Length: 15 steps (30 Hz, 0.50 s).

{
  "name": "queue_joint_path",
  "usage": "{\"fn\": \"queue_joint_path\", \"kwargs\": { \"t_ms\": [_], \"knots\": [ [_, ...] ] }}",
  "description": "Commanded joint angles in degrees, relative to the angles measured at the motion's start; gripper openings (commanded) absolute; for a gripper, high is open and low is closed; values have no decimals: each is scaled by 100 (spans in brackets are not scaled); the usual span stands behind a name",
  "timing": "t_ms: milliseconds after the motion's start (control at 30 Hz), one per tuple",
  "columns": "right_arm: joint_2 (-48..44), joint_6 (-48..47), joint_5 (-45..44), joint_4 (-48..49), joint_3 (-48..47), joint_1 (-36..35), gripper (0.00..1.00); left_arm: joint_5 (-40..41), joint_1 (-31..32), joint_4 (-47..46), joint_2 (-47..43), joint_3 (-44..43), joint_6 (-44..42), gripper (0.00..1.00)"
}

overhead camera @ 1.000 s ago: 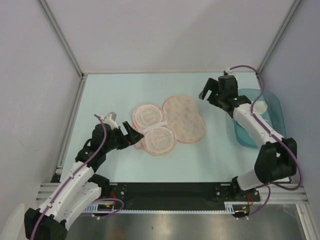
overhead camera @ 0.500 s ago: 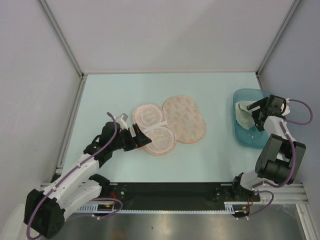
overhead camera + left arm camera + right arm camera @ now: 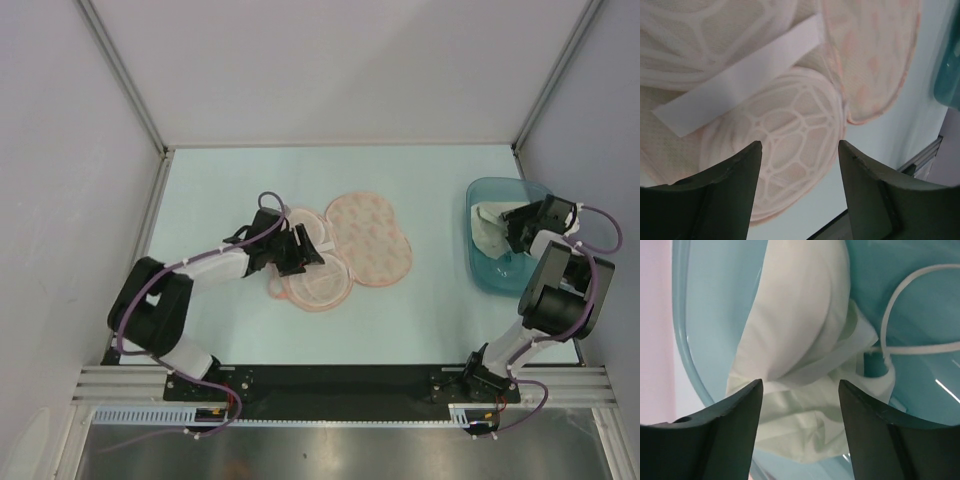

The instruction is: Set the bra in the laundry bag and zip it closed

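left hand [image 3: 300,249] fingers apart over open laundry bag [image 3: 372,236] on tabletop [image 3: 220,190] | right hand [image 3: 514,222] fingers apart above bra [image 3: 795,325] in teal tray [image 3: 497,281]

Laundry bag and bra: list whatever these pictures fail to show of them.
- Top view: the left gripper covers part of the laundry bag's mesh-lined half, and its zip pull is too small to find.
- Top view: the right gripper hides part of the bra in the tray.
- Right wrist view: the fingers and the frame edges cut off the bra's lower part.
- Left wrist view: the frame edges crop the bag.
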State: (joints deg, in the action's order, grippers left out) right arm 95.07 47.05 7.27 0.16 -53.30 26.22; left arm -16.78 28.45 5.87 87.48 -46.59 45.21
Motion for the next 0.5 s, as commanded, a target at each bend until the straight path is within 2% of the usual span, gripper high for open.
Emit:
{"fn": "queue_joint_path", "kwargs": {
  "t_ms": [0,67,100,233,333,467],
  "knots": [
    [327,94,214,458,-242,77,65,-88,-505,-227,505,-70,480,70],
    [433,138,222,397,-304,77,65,-299,-901,-348,751,9,532,71],
    [512,155,231,379,-347,77,61,-335,-1033,-358,796,131,559,72],
    [636,235,153,204,-444,77,60,-54,-1849,-9,770,343,594,76],
    [592,252,-58,142,-436,77,59,410,-2193,430,560,247,287,78],
    [566,217,-103,98,-480,77,55,1359,-2247,1091,226,-288,-354,81]
  ]
}}
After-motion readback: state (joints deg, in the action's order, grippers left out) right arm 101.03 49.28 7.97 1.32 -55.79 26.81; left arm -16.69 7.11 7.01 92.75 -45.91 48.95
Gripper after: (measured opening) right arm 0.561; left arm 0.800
